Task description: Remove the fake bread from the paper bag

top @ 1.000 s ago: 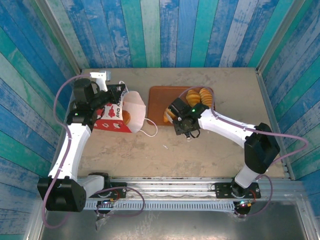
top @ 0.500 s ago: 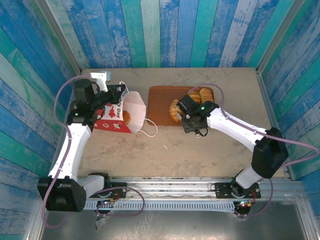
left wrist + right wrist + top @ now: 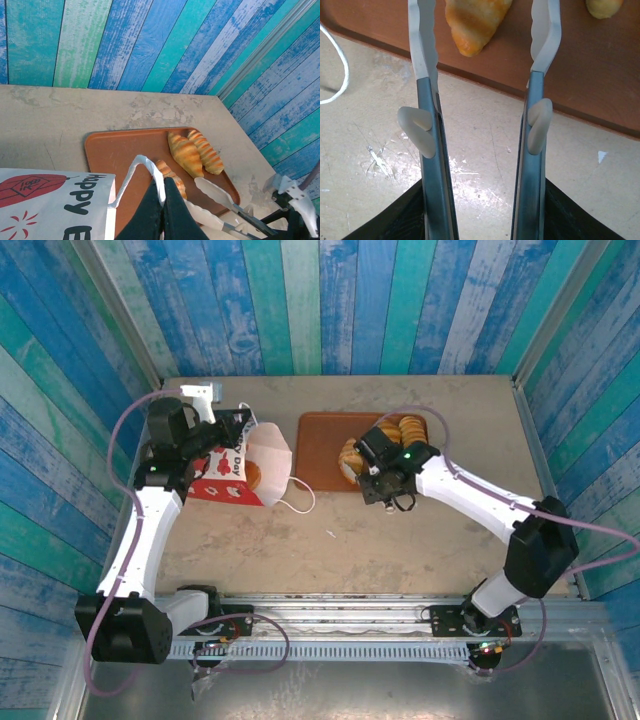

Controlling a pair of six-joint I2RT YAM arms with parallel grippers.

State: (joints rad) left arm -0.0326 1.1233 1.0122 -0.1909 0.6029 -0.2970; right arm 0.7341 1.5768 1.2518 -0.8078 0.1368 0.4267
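Observation:
The paper bag lies on its side, mouth facing the tray, with one piece of fake bread showing inside. My left gripper is shut on the bag's white cord handle. My right gripper holds a pair of metal tongs. Their blades stand apart on either side of a croissant lying at the tray's front edge. Two more croissants lie at the tray's far right.
The flat brown tray sits in the middle at the back. The bag's second cord handle trails loose on the table in front of it. Blue plank walls close in three sides.
My right arm has moved the tongs slightly right and up. The left arm has not moved.

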